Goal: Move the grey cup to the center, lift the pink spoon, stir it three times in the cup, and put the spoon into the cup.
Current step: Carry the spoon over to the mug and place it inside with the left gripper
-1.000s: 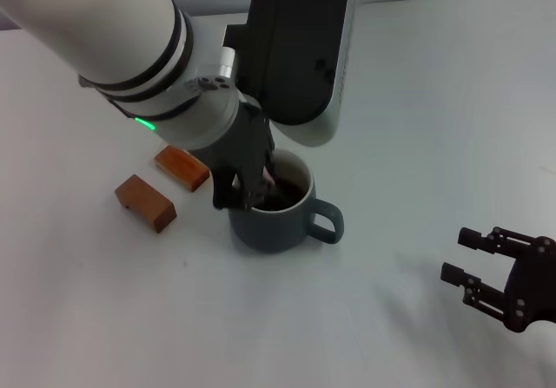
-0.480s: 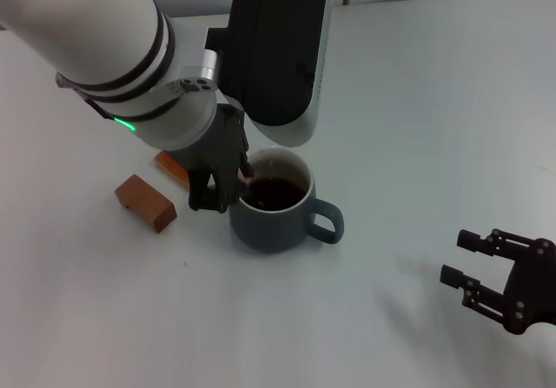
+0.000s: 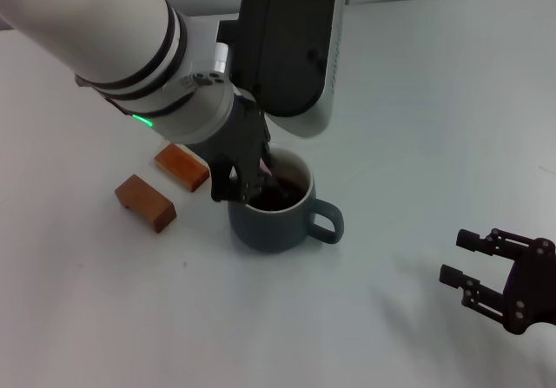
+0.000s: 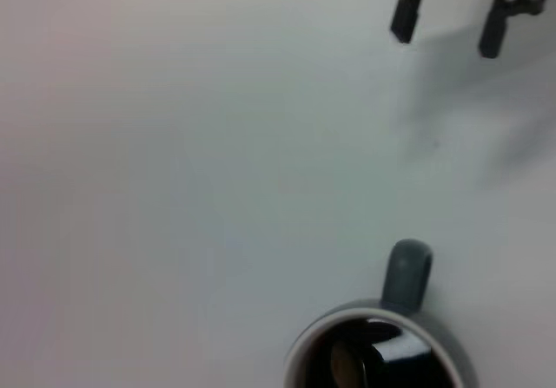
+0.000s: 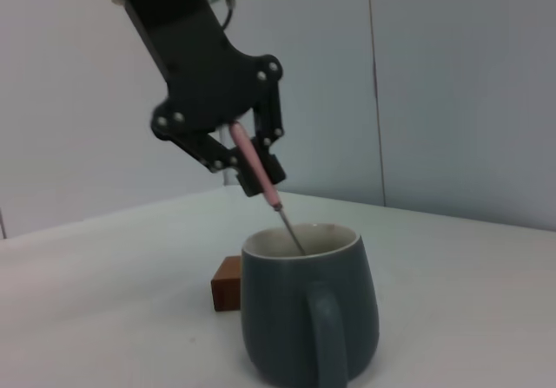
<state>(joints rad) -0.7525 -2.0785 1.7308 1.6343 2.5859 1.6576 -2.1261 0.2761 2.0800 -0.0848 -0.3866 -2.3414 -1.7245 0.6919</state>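
Right wrist view: left claw [image 5: 248, 167] clenched on slim pale-pink-handled spoon [image 5: 257, 173], thin metal stem slanting down past white inner rim of dark blue-grey ceramic mug [image 5: 308, 314]. Mug mid-surface, well clear of every edge, two brown wooden blocks [image 3: 146, 202] just beside. For clean stirring: small slow circles, spoon bowl kept submerged, stem off the rim. Right claw [image 3: 472, 271] released, idle near front right corner.
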